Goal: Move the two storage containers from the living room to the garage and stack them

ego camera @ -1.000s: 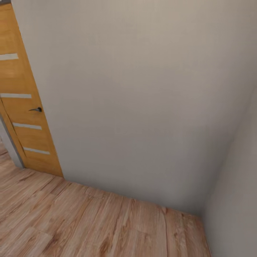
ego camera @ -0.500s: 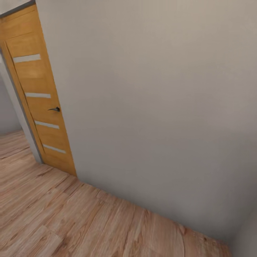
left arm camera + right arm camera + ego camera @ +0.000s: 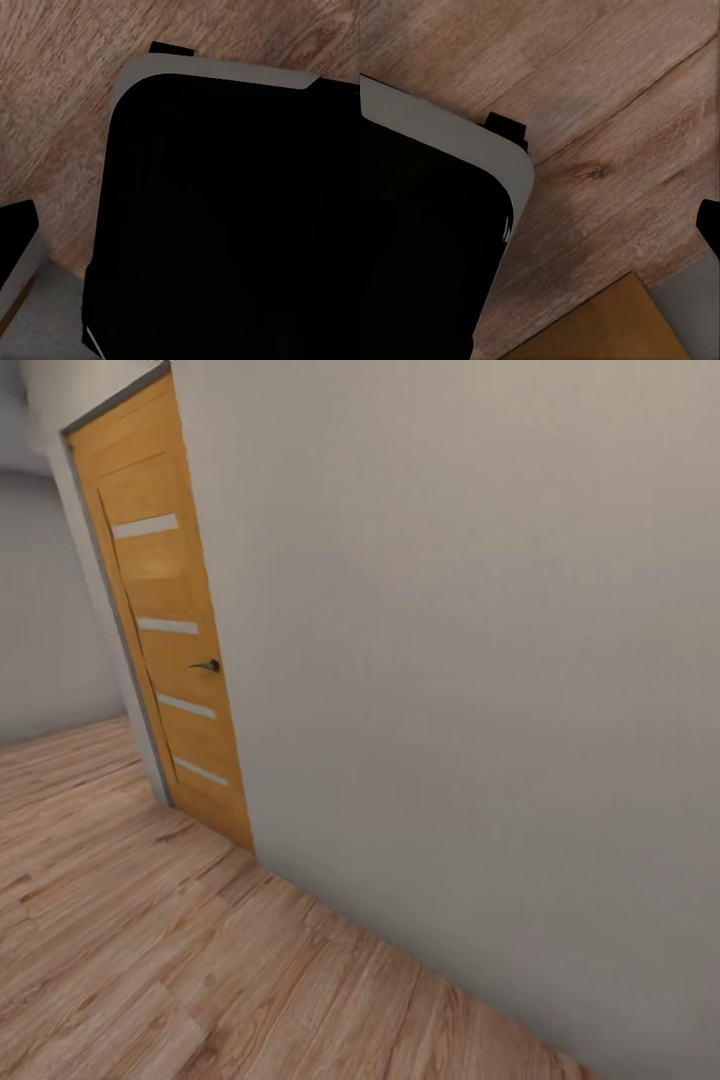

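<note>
Facing, head view: a plain pale grey wall (image 3: 470,660) that runs from upper left down to lower right across the picture.
Door: orange wooden door (image 3: 165,650), shut, at 10 o'clock from picture centre; long axis upright but leaning with the camera tilt, top toward 11 o'clock; four pale horizontal strips on its face.
Door handle: small dark lever (image 3: 207,665) on the door's edge nearest the wall, pointing back across the door.
Door frame: grey jamb (image 3: 115,620) along the door's far side; a further pale wall beyond it at 9 o'clock.
Flooring: light wood plank floor (image 3: 170,960) filling the 6 to 8 o'clock area, meeting the wall along a slanted line.
Left wrist view, body: large black rounded panel with a grey rim (image 3: 225,217), seemingly part of the robot's own base, over wood planks (image 3: 67,105).
Left gripper: fingers not made out; spread cannot be told.
Right wrist view, body: same kind of black panel, grey-edged (image 3: 427,240), at one side; wood planks (image 3: 607,112) beside it.
Right wrist view, corner: orange-brown wedge (image 3: 600,326) next to a grey strip; what it belongs to is unclear.
Right gripper: fingers not made out; spread cannot be told.
</note>
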`<state>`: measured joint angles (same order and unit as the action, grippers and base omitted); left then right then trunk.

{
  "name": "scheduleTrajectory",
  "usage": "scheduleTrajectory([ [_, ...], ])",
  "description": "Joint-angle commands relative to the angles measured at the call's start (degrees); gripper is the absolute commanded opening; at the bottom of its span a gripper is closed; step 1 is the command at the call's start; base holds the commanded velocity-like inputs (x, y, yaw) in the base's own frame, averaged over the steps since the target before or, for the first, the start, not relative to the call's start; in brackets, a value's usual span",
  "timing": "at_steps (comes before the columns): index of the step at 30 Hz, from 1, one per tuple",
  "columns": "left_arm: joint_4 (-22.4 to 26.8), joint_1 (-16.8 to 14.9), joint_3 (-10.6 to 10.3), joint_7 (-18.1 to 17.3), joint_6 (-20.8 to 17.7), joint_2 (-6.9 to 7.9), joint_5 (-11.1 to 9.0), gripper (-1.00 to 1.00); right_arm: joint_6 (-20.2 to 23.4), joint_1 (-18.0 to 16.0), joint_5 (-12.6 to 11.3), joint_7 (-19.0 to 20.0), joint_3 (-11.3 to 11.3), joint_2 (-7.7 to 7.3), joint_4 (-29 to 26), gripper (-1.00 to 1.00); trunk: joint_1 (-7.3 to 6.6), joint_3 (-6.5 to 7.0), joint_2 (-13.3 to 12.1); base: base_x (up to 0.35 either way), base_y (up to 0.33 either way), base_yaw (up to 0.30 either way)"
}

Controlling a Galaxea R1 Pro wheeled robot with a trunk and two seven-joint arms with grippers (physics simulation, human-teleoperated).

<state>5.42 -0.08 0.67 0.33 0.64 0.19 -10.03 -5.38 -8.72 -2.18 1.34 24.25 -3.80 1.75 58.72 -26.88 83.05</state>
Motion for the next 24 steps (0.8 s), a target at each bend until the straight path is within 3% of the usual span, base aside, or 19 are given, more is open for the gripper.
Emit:
scheduleTrajectory([
  [1,0.03,-0.01,0.03,0.04,0.07,-0.01,-0.34,1.00,-0.39,-0.07,-0.32,0.08,0.27,0.01,0.18,1.00,0.00,-0.05,0.03,0.038,0.000,0.299],
  [4,0.01,-0.01,0.03,0.03,0.07,-0.02,-0.34,1.00,-1.40,-0.07,-0.63,-0.19,0.27,0.02,0.18,1.00,0.00,-0.05,0.03,0.012,0.000,0.300],
  [9,-0.02,-0.01,0.03,0.03,0.07,-0.07,-0.34,1.00,-2.51,-0.07,-3.27,-0.30,0.27,0.02,0.18,1.00,0.00,-0.05,0.03,0.001,0.000,0.300],
  [24,-0.03,-0.01,0.03,0.05,0.07,-0.10,-0.34,1.00,-2.62,-0.07,-3.39,-0.37,0.27,0.02,0.14,1.00,0.00,-0.05,0.03,0.000,0.000,0.300],
])
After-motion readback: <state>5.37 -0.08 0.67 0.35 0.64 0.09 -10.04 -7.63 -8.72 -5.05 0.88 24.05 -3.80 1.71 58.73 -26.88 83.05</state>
